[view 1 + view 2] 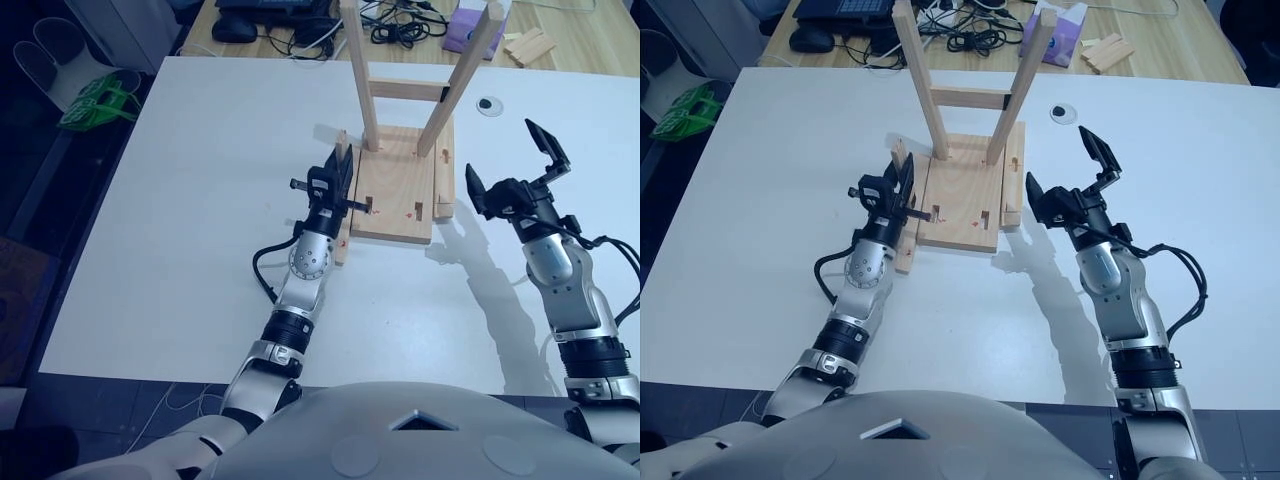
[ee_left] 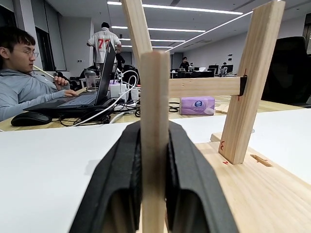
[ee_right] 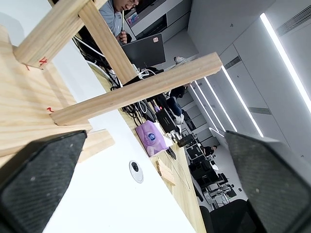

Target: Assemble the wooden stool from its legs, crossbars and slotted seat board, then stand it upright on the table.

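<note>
The slotted seat board (image 1: pixel 395 190) lies flat on the white table (image 1: pixel 200 260). Two legs (image 1: pixel 362 70) rise from it, joined by a crossbar (image 1: pixel 405 90). My left gripper (image 1: pixel 338 172) is at the board's left edge, shut on a loose wooden leg (image 2: pixel 154 145) that stands upright at that edge (image 1: pixel 905 255). Another wooden bar (image 1: pixel 443 180) lies against the board's right side. Just right of the board my right gripper (image 1: pixel 512 167) hovers open, its dark pads (image 3: pixel 39 174) wide apart and holding nothing.
A small white round disc with a black spot sits on the table behind the right gripper. Beyond the far edge is a wooden desk with cables (image 1: pixel 400 25), a mouse (image 1: pixel 235 30), a purple tissue pack (image 1: pixel 1058 40) and spare wood pieces (image 1: pixel 528 45).
</note>
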`<action>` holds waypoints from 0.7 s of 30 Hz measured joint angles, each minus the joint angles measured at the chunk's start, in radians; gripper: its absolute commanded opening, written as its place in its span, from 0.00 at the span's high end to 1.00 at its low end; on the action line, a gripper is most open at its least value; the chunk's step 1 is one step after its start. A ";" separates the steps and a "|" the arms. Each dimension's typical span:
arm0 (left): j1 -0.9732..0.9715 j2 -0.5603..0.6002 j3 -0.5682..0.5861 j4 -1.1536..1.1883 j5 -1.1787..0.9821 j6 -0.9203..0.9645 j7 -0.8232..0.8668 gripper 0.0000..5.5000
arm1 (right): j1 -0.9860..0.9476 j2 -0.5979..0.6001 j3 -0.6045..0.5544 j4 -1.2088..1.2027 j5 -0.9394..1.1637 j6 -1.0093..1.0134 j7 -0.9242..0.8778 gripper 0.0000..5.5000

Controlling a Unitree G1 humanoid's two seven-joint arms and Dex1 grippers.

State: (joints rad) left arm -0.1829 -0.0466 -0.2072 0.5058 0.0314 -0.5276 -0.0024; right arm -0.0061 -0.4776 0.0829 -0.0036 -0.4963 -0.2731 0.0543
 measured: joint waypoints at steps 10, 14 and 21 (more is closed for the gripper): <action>-0.045 -0.003 0.009 0.207 0.136 -0.218 0.110 0.93 | -0.006 -0.003 0.005 0.001 0.008 -0.013 0.015 0.02; -0.086 -0.021 0.041 0.217 0.102 -0.144 0.102 0.93 | -0.007 -0.004 0.005 0.003 0.008 -0.016 0.017 0.02; -0.119 -0.020 0.096 0.259 0.032 -0.109 0.048 0.93 | -0.007 -0.004 0.005 0.006 0.008 -0.017 0.017 0.02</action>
State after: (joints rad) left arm -0.3020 -0.0665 -0.1114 0.7652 0.0634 -0.6365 0.0460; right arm -0.0130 -0.4813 0.0878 0.0019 -0.4884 -0.2905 0.0714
